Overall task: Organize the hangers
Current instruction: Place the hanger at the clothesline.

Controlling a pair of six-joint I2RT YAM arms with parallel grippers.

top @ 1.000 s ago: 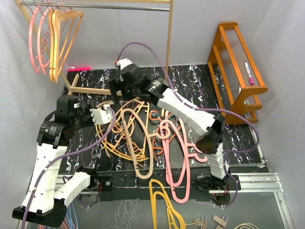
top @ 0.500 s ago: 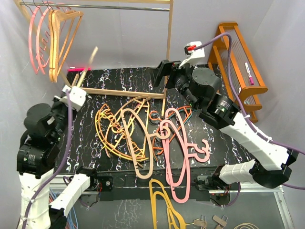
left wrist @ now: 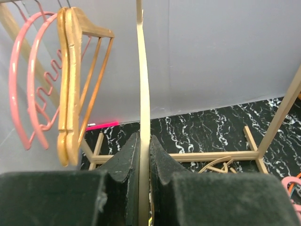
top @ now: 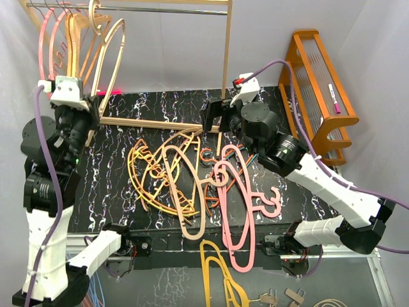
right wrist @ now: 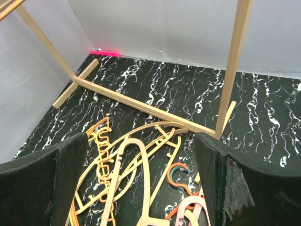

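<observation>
My left gripper is raised beside the rack and shut on a pale wood-tan hanger, whose hook reaches the rail next to the hung pink hangers and orange hangers. In the left wrist view that hanger stands edge-on between my shut left gripper. My right gripper hovers open by the rack's right post. In the right wrist view the right gripper holds nothing, with a heap of hangers below. On the mat lie yellow-orange, tan and pink hangers.
The wooden rack's post and base bar stand at the back of the black mat. An orange wooden stand sits at the right. A mustard-yellow hanger lies past the mat's front edge.
My left arm has lifted the tan hanger from above the mat up to the rail. My right arm has swung from the heap's left side back towards the right post, jaws still open.
</observation>
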